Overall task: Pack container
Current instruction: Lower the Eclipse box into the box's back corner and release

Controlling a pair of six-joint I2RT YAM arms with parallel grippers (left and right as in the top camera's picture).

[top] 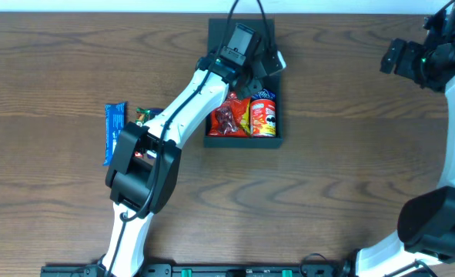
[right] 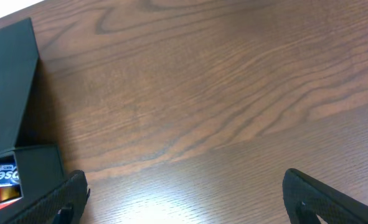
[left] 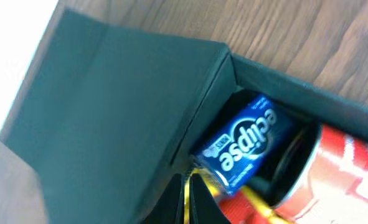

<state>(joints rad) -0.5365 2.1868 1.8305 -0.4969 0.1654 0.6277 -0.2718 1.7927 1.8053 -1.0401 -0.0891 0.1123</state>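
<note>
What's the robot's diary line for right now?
left fingers: shut, over container | right fingers: open, above table | container: lid open, holds Pringles can, red packet, Eclipse pack | blue packet: outside, on table

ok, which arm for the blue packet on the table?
Left. The blue packet lies beside the left arm, left of the container; the right arm sits far beyond it.

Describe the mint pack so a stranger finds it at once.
Find the dark box at the table's far edge. In its corner by the lid lies the mint pack. It is blue, lettered "eclipse"; the neighbouring can and packet are red.
</note>
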